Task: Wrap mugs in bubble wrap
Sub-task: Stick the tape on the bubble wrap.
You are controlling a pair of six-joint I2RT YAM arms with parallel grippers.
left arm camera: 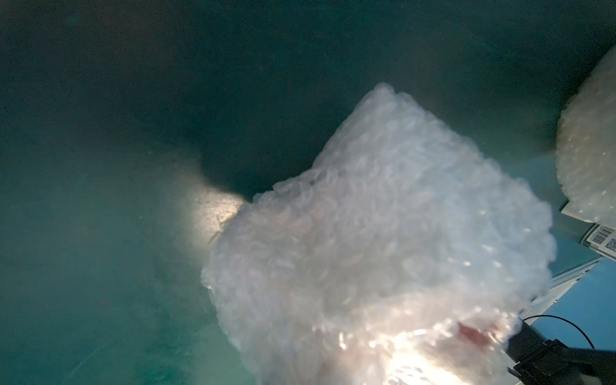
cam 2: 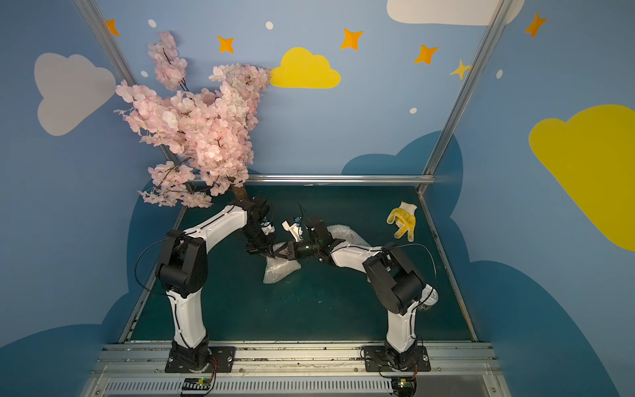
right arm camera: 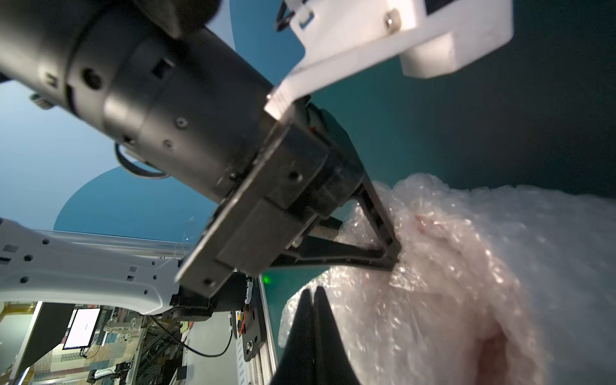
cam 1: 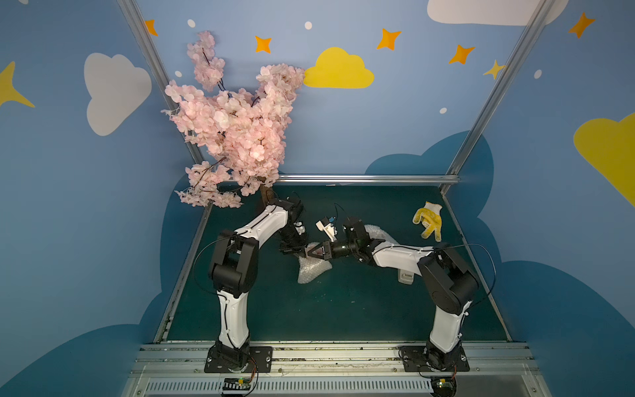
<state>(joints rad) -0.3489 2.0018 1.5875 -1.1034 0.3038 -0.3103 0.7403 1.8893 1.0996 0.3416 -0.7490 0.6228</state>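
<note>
A lumpy bundle of bubble wrap (cam 1: 313,268) (cam 2: 279,269) lies mid-mat and fills the left wrist view (left arm camera: 383,233). A red-pink tint (left arm camera: 473,333) shows through it; the mug inside is otherwise hidden. My left gripper (cam 1: 302,256) (right arm camera: 395,258) comes down from the far side, its jaws pinched shut on the wrap's top fold. My right gripper (cam 1: 308,254) (right arm camera: 313,290) reaches in from the right, shut, its tips lying against the wrap with nothing seen between them. A second bubble wrap sheet (cam 1: 378,234) (left arm camera: 590,150) lies behind the right arm. A pale, box-like thing (cam 1: 405,277) peeks out under the right forearm.
A yellow-and-white glove (cam 1: 428,220) lies at the back right of the green mat (cam 1: 343,309). The pink blossom tree (cam 1: 237,130) stands at the back left corner, overhanging the left arm. A can with a barcode label (left arm camera: 600,240) sits near the second sheet.
</note>
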